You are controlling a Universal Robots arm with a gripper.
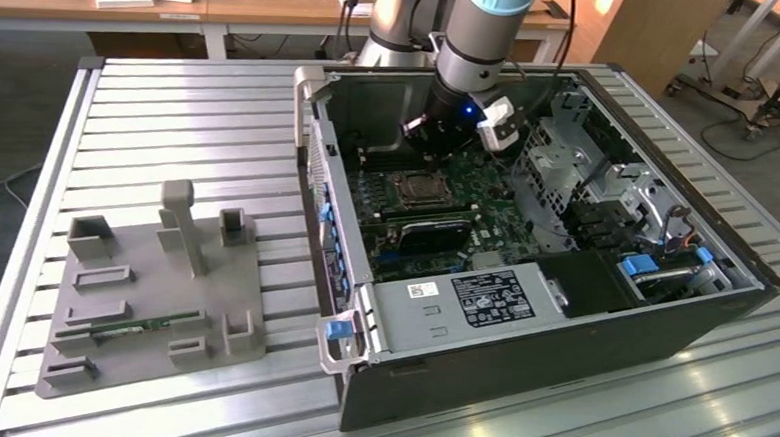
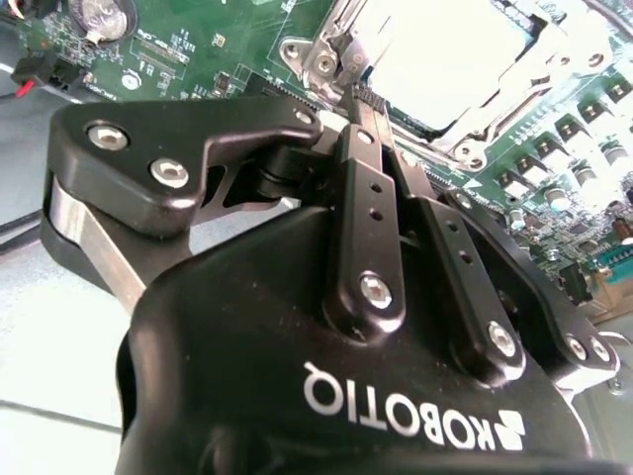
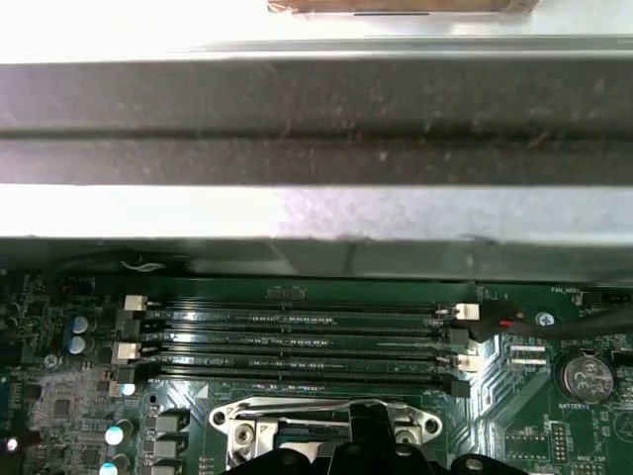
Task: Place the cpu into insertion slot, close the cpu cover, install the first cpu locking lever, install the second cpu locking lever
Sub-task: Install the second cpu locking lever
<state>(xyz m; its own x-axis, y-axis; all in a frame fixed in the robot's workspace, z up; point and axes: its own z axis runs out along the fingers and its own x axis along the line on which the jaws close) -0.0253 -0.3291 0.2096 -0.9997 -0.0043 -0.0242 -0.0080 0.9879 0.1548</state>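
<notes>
My pincer (image 2: 356, 99), fingers pressed together and empty-handed, hovers at the cpu cover (image 2: 465, 119) edge, cpu (image 2: 445, 54) seated inside.

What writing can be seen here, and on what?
White brand lettering, upside down, on the gripper's body.
Pale label on the power supply: print too small to read.
White sticker beside it: too small.
Tiny white legends on the green board: too small.
</notes>
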